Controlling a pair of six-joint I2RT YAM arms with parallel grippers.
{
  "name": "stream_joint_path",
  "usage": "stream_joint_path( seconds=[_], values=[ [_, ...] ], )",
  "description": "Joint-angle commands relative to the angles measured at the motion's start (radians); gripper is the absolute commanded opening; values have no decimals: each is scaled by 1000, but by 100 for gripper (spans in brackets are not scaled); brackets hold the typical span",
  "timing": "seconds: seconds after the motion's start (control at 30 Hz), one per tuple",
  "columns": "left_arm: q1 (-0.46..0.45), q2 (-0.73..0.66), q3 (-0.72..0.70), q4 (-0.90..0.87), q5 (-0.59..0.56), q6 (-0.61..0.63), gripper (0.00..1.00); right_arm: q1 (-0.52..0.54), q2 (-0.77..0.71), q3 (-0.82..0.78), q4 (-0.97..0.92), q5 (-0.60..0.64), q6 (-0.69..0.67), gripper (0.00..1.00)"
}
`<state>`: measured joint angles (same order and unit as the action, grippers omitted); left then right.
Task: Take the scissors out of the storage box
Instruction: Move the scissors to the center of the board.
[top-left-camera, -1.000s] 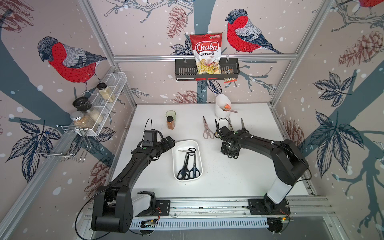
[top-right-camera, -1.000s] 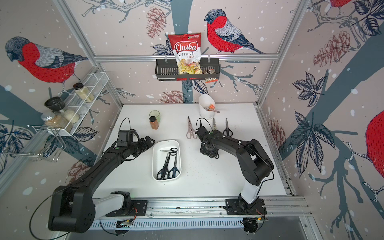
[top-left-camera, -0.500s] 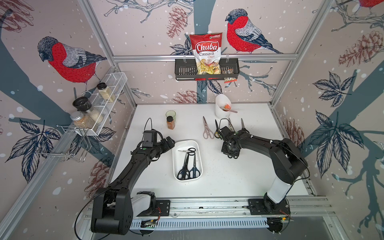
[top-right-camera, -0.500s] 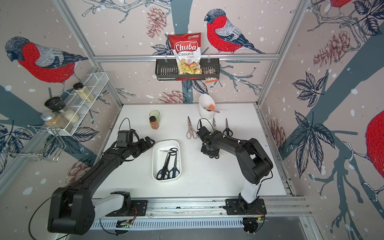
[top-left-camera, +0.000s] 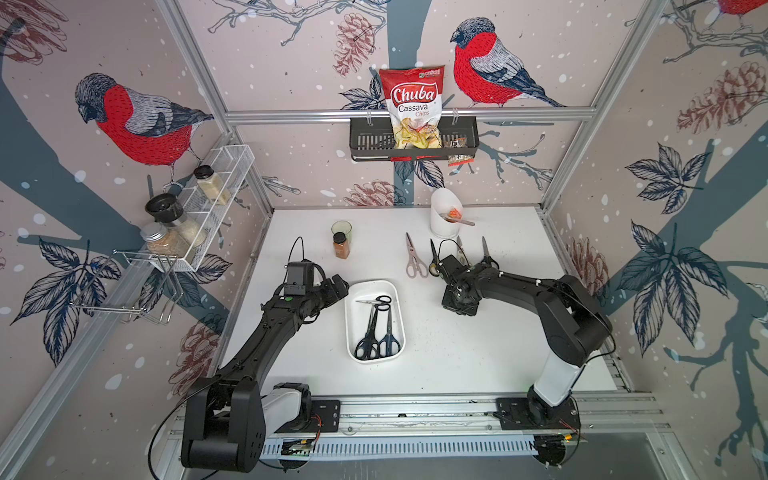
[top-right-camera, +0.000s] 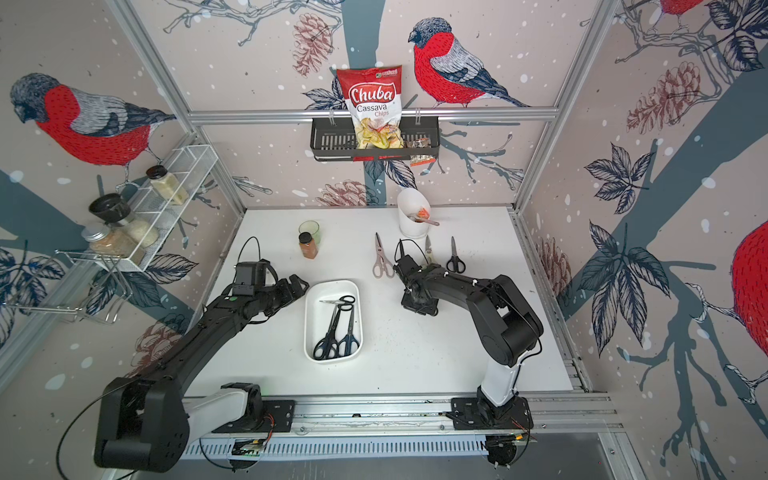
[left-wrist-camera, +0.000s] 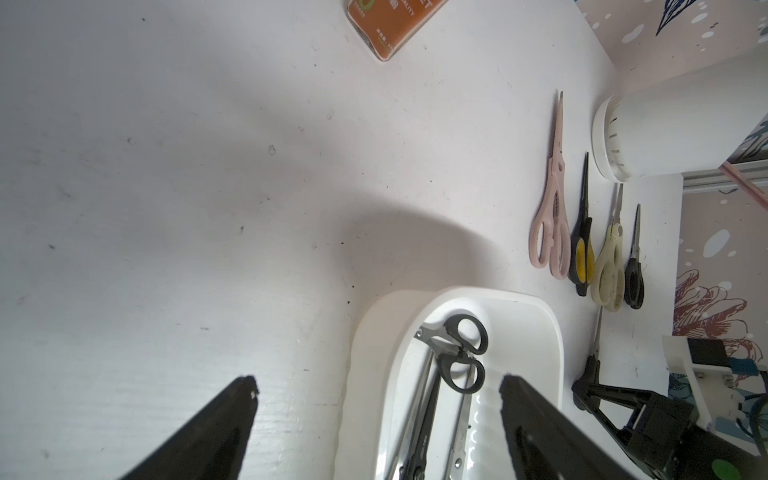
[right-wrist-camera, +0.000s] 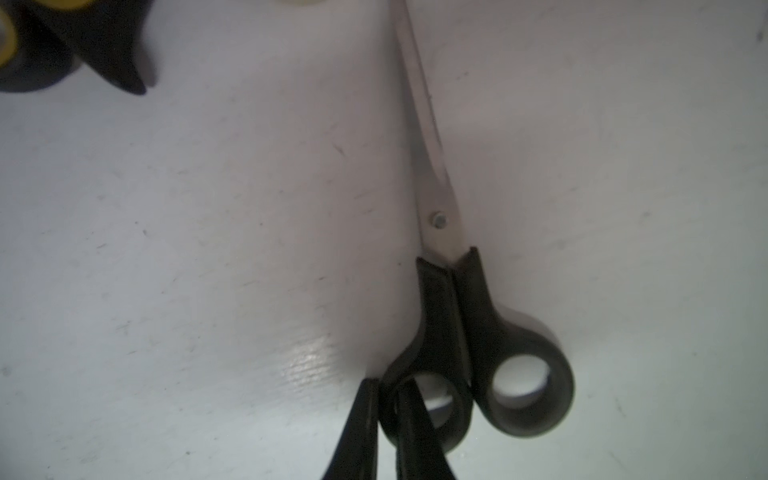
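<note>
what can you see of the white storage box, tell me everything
The storage box is a shallow white tub, plastic by its look, rectangular with rounded corners and no lid. It sits flat on the white table between the arms, its long side running away from the robot. Inside lie two long pairs of scissors, dark handles toward the robot, and a smaller black-handled pair across the far end. The open left gripper hangs by its far left corner; contact cannot be told.

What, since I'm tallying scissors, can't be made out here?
- Both top views: the right arm hides the right gripper and the black scissors it pinches.
- Left wrist view: the frame edge cuts off the box and the scissors inside.
- Top views: the cup holds things too small to name.
</note>
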<state>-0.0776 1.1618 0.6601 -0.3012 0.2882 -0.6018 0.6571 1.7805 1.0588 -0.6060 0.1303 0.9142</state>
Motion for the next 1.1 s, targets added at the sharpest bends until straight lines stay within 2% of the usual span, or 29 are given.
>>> stream_joint_path(
  seconds=[0.0, 0.17, 0.37, 0.47, 0.73, 0.9, 1.07],
  values=[
    [0, -5, -6, 2, -1, 7, 95, -7, -11, -25, -38, 8, -1, 8],
    [2, -4, -11, 10, 0, 6, 95, -47, -83, -77, -65, 29, -31, 2],
    [2, 9, -6, 18, 7, 8, 95, -147, -151, -118, -86, 32, -154, 0],
    [2, 14, -4, 23, 11, 8, 95, -192, -148, -113, -96, 33, -225, 0],
    [4, 6, 1, 6, 6, 14, 95, -282, -128, -129, -83, 27, -311, 0],
    [5, -8, 2, -9, 2, 17, 95, -310, -102, -126, -89, 37, -343, 8],
    [7, -19, -1, -16, -1, 11, 95, -311, -113, -119, -96, 40, -341, 34]
  ],
)
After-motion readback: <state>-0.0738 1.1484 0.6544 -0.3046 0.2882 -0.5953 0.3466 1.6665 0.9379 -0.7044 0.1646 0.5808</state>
